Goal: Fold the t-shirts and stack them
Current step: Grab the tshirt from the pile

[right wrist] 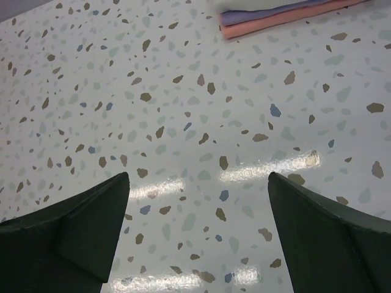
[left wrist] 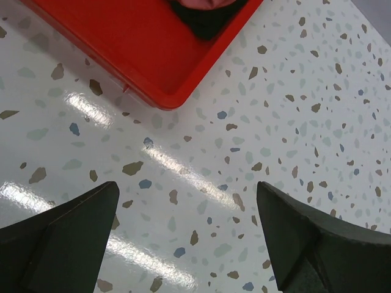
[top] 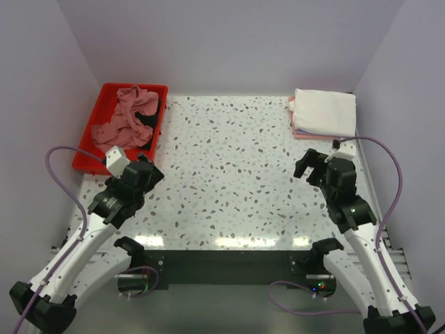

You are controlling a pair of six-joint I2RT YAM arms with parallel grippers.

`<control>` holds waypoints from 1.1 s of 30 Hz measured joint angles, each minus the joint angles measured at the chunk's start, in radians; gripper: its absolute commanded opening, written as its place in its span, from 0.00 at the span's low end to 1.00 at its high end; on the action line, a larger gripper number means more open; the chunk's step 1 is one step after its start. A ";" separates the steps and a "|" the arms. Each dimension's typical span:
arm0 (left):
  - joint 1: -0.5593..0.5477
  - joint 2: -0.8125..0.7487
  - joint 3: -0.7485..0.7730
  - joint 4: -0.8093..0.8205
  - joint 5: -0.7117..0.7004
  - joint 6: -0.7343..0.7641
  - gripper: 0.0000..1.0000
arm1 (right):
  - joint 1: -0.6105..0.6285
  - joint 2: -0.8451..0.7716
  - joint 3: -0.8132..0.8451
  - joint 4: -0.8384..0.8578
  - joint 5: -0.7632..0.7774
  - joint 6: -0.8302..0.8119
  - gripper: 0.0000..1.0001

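Observation:
Crumpled t-shirts lie in the red tray (top: pixel 91 139) at the back left: a dusty-rose one (top: pixel 127 118) over a black one (top: pixel 153 106). Folded t-shirts form a stack at the back right, a white one (top: pixel 324 111) on top with pinkish edges (top: pixel 297 132) below. My left gripper (top: pixel 151 169) hovers open just off the tray's near corner. In the left wrist view the tray corner (left wrist: pixel 140 55) and a bit of black cloth (left wrist: pixel 208 18) lie beyond my open left gripper (left wrist: pixel 188 195). My right gripper (top: pixel 314 161) (right wrist: pixel 198 183) stands open over bare table, short of the stack's layered edge (right wrist: pixel 287 15).
The speckled tabletop (top: pixel 236 167) runs between the tray and the stack. White walls close in the back and both sides. Purple cables loop beside each arm.

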 measured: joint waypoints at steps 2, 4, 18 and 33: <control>0.000 0.001 0.000 0.000 -0.001 -0.001 1.00 | 0.000 -0.008 0.000 0.001 -0.001 0.005 0.99; 0.000 0.009 0.000 0.003 0.000 -0.001 1.00 | 0.000 -0.014 -0.005 0.005 -0.005 0.006 0.99; 0.054 0.295 0.067 0.163 0.012 0.064 1.00 | 0.000 -0.028 -0.061 0.059 -0.084 0.005 0.99; 0.499 0.650 0.249 0.467 0.278 0.325 1.00 | 0.000 0.082 -0.062 0.069 -0.210 0.000 0.99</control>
